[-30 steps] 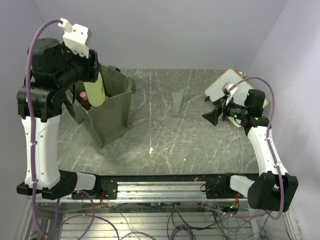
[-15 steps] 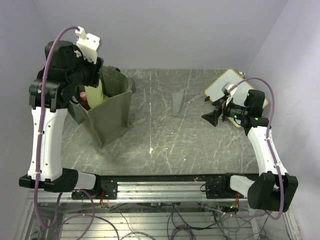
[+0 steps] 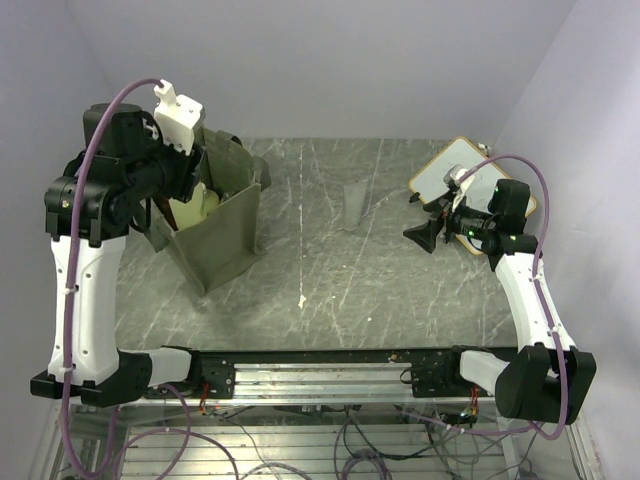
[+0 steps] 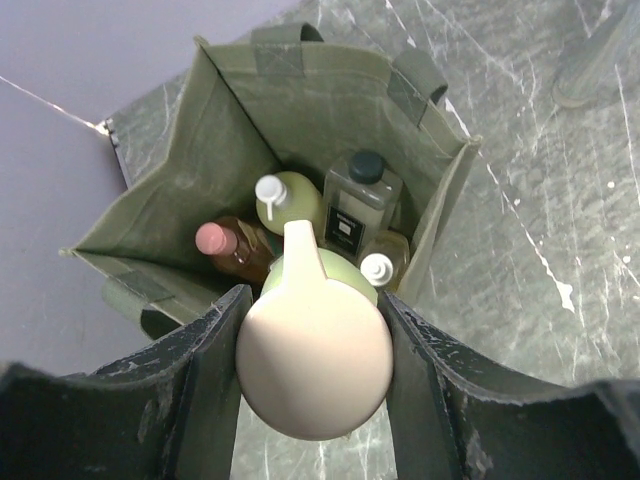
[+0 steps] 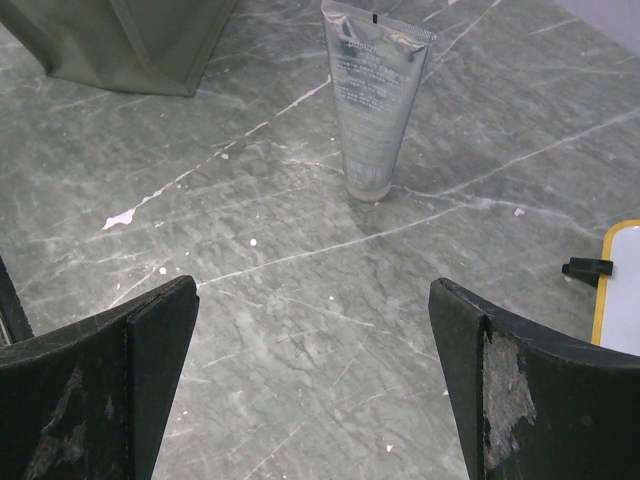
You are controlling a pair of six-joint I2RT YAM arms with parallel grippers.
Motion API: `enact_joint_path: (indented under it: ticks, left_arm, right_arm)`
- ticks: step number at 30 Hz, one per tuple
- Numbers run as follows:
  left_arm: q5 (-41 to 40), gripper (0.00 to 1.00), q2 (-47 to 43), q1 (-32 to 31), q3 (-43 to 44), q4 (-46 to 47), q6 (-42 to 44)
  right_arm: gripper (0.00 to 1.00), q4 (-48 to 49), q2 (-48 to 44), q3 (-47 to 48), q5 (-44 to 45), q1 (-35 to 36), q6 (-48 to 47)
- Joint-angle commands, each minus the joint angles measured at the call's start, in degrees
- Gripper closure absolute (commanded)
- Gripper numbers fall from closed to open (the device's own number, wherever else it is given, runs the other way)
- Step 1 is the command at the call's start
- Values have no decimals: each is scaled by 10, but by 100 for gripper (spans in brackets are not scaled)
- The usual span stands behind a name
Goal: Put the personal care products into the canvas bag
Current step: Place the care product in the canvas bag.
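Four bottles [image 4: 362,205] already stand inside the bag [image 4: 170,190], at the left of the overhead view, its mouth gaping for more. The left gripper [image 4: 312,335] pinches the cream bottle [image 4: 312,375] nozzle-up over that opening, lower than a second ago. The right gripper [image 5: 315,300], jaws spread wide, faces the upright tube [image 5: 368,100] mid-table, unmoved.

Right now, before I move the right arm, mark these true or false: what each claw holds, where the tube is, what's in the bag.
1. The left claw grips a cream bottle over the canvas bag. True.
2. The grey tube lies inside the bag. False: it stands cap-down on the table.
3. The right claw is open and empty. True.
4. The bag holds nothing. False: several bottles stand inside, including a dark-capped square bottle.
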Motion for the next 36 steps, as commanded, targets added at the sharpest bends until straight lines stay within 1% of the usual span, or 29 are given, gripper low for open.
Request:
enact_joint_path:
  ticks: [1, 6, 11, 14, 19, 26, 32, 36]
  left_arm:
    - [-2, 93, -6, 5, 4, -3, -21]
    - [-27, 93, -8, 5, -36, -5, -31]
    - [-19, 93, 1, 5, -55, -13, -58]
    - [-27, 93, 4, 5, -69, -11, -68]
    - [-50, 93, -1, 5, -99, -3, -66]
    - [-48, 93, 4, 5, -129, -3, -61]
    - [-47, 93, 11, 5, -144, -8, -55]
    - [-35, 93, 9, 5, -129, -14, -54]
  right_arm:
    - [0, 5, -11, -3, -6, -5, -1]
    - [0, 6, -8, -4, -10, -5, 0]
    - [0, 8, -4, -7, -16, -5, 1]
    - [0, 8, -3, -7, -18, -5, 0]
    - [0, 8, -1, -8, -20, -5, 1]
    - [0, 11, 3, -9, -21, -5, 3]
    - [0, 12, 2, -10, -19, -5, 4]
    - [0, 13, 4, -10, -19, -5, 4]
